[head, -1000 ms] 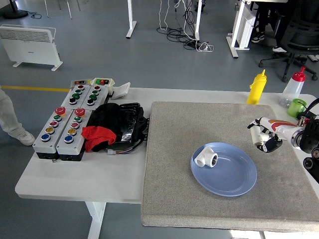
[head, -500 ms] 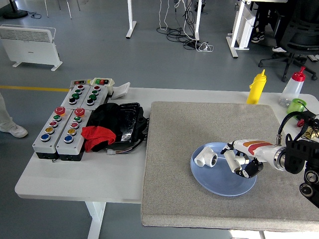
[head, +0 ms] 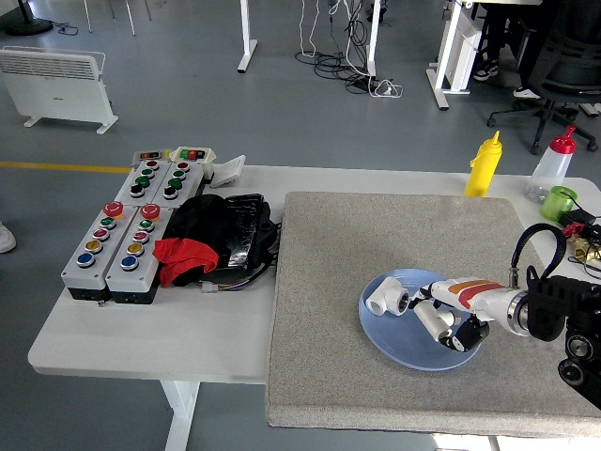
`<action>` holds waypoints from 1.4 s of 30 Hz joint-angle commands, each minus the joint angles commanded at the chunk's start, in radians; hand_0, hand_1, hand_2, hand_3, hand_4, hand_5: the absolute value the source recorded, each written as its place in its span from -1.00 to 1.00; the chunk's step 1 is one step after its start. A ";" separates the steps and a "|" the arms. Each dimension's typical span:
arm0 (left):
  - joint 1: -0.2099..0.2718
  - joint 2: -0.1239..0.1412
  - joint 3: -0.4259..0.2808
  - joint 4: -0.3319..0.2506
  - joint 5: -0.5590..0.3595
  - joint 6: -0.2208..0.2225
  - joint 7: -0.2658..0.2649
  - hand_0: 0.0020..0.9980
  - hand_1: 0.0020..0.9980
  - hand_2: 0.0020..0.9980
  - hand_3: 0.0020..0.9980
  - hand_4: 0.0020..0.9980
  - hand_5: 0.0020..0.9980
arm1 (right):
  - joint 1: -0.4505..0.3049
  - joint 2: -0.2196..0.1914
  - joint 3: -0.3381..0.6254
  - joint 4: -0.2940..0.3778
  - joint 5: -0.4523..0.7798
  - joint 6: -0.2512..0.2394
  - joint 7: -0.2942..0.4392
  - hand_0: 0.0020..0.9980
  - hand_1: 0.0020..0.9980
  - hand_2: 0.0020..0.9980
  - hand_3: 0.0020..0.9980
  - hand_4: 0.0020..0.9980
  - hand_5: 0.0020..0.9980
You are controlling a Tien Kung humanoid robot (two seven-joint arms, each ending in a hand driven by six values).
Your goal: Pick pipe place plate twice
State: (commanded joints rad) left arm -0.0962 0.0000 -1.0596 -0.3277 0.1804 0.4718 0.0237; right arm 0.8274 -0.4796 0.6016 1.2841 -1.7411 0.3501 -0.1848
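A blue plate (head: 399,346) lies on the grey mat (head: 357,235) at the right of the table. A white pipe elbow (head: 388,300) rests on the plate's left part. My right hand (head: 451,326) comes in from the right edge and is low over the plate's middle. Its fingers are curled around a second white pipe piece (head: 433,320), just right of the elbow. Whether that piece touches the plate I cannot tell. My left arm is out of view.
A yellow squeeze bottle (head: 485,165), a red-capped clear bottle (head: 553,170) and a green cup (head: 562,202) stand at the back right. Four button boxes (head: 127,240) and a black and red cloth bundle (head: 214,237) lie left of the mat.
My right hand has moved left from beside the plate to over it and come down, carrying the white pipe piece. The elbow on the plate has not moved.
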 joint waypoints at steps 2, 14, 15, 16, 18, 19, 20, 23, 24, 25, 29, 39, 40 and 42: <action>-0.001 0.000 0.000 0.000 0.000 0.000 0.000 0.25 0.27 0.31 0.43 -0.03 1.00 | 0.000 0.000 0.003 -0.001 0.002 0.006 -0.006 0.75 0.70 0.95 0.88 0.57 -0.64; -0.005 0.000 -0.001 0.000 0.004 0.000 0.002 0.25 0.26 0.30 0.42 -0.03 1.00 | -0.016 -0.010 0.087 0.024 0.010 0.015 -0.018 0.88 0.79 1.00 1.00 0.65 -0.59; -0.005 0.000 -0.001 0.000 0.004 -0.001 0.002 0.25 0.26 0.30 0.42 -0.03 1.00 | -0.021 -0.009 0.107 0.028 0.009 0.007 -0.015 0.88 0.79 1.00 1.00 0.64 -0.58; -0.005 0.000 -0.001 0.000 0.004 -0.001 0.002 0.25 0.26 0.30 0.42 -0.03 1.00 | -0.025 -0.009 0.127 0.030 0.008 0.001 -0.012 0.88 0.79 1.00 1.00 0.64 -0.58; -0.005 0.000 -0.001 0.000 0.004 -0.001 0.002 0.25 0.26 0.30 0.42 -0.03 1.00 | -0.031 -0.008 0.154 0.032 0.009 -0.009 -0.010 0.88 0.79 1.00 1.00 0.64 -0.58; -0.005 0.000 -0.001 0.001 0.003 -0.001 0.001 0.25 0.26 0.30 0.42 -0.03 1.00 | -0.039 -0.007 0.180 0.030 0.014 -0.025 -0.003 0.88 0.79 1.00 1.00 0.64 -0.58; -0.005 0.000 0.000 0.001 0.003 -0.001 0.001 0.25 0.26 0.30 0.42 -0.03 1.00 | -0.044 -0.005 0.196 0.028 0.019 -0.035 0.003 0.88 0.79 1.00 1.00 0.64 -0.58; -0.007 0.000 0.000 0.001 0.002 -0.002 -0.001 0.25 0.26 0.30 0.42 -0.03 1.00 | -0.079 0.008 0.283 0.005 0.097 -0.101 0.029 0.87 0.78 1.00 1.00 0.61 -0.56; -0.007 0.000 0.000 0.001 0.002 -0.002 -0.001 0.25 0.26 0.30 0.42 -0.03 1.00 | -0.086 0.011 0.304 0.001 0.123 -0.115 0.032 0.87 0.78 1.00 1.00 0.61 -0.56; -0.008 0.000 0.001 0.001 0.001 -0.002 -0.003 0.25 0.26 0.30 0.42 -0.03 1.00 | -0.099 0.015 0.328 -0.005 0.154 -0.135 0.037 0.87 0.78 1.00 1.00 0.61 -0.56; -0.011 0.000 0.001 0.002 0.000 -0.003 -0.007 0.25 0.26 0.29 0.41 -0.03 1.00 | -0.147 0.030 0.412 -0.017 0.317 -0.229 0.073 0.84 0.77 1.00 0.97 0.58 -0.48; -0.004 0.000 -0.011 0.001 0.018 -0.001 0.000 0.25 0.26 0.29 0.42 -0.03 1.00 | -0.251 0.057 0.525 -0.003 0.740 -0.383 0.153 0.71 0.63 0.81 0.77 0.31 -0.33; -0.003 0.000 -0.012 0.001 0.020 -0.001 0.000 0.25 0.26 0.29 0.42 -0.03 1.00 | -0.261 0.059 0.540 0.000 0.779 -0.386 0.157 0.71 0.63 0.81 0.77 0.31 -0.33; 0.000 0.000 -0.016 0.001 0.026 0.000 0.003 0.25 0.26 0.29 0.42 -0.03 1.00 | -0.281 0.065 0.572 0.007 0.863 -0.390 0.164 0.71 0.63 0.81 0.77 0.31 -0.33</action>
State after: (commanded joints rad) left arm -0.0962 0.0000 -1.0753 -0.3269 0.2065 0.4716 0.0263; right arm 0.5462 -0.4141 1.1740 1.2910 -0.8778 -0.0399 -0.0213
